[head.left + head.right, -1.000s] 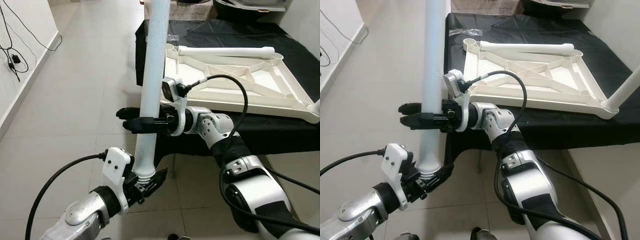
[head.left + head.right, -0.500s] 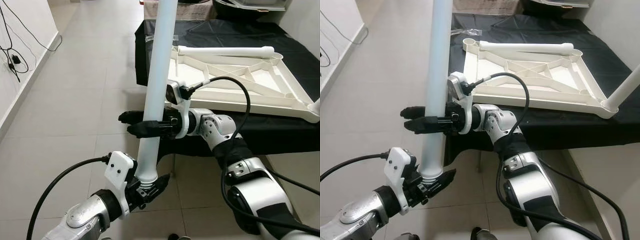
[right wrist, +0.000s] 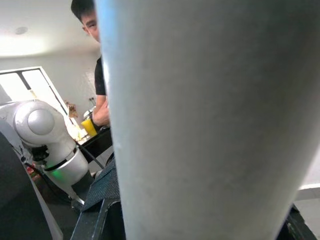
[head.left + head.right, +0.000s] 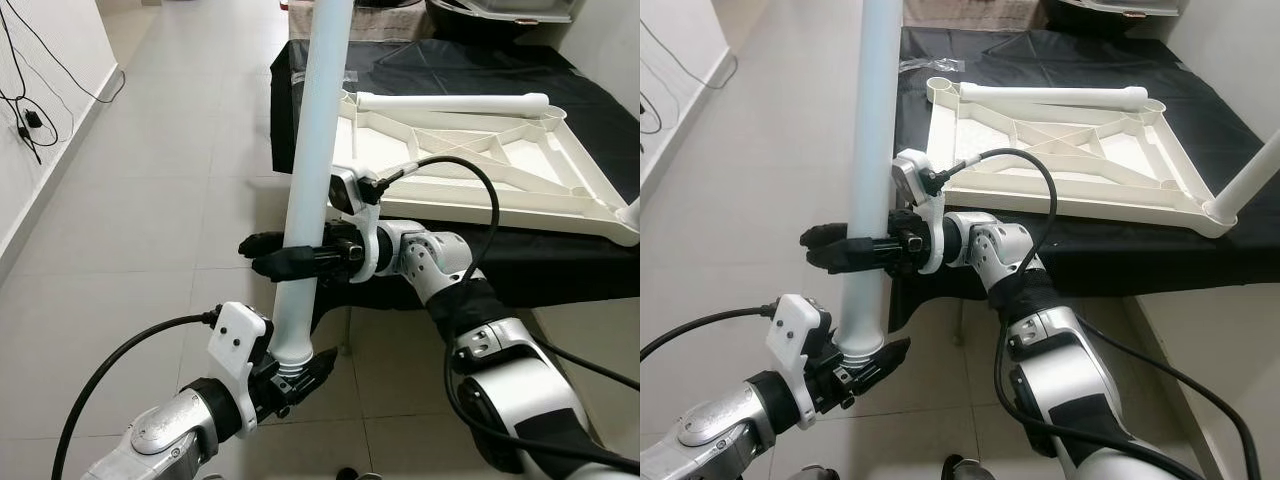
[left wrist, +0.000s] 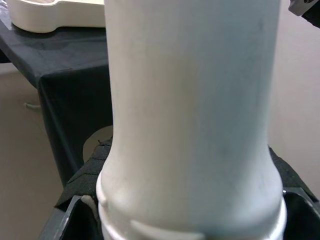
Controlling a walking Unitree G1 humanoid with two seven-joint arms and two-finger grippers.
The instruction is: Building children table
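A long white table leg (image 4: 314, 150) stands nearly upright over the floor, just off the near left corner of the black-draped surface (image 4: 560, 270). My right gripper (image 4: 264, 255) is shut on the leg's middle. My left gripper (image 4: 297, 369) is shut on its ribbed lower end, which looms close in the left wrist view as the leg (image 5: 190, 115). The white tabletop (image 4: 480, 170) lies upside down on the cloth. A second leg (image 4: 450, 101) lies loose across its far side. A third leg (image 4: 1250, 175) stands in its right corner.
Pale floor tiles (image 4: 150, 200) spread to the left, with black cables (image 4: 22, 110) along the white wall. A clear plastic bag (image 4: 925, 64) lies on the cloth's far left. A person in a black shirt (image 3: 99, 75) stands behind me in the right wrist view.
The leg's top swung right, then eased back a little left. Both grippers kept their hold, and the right one sits slightly lower on the leg.
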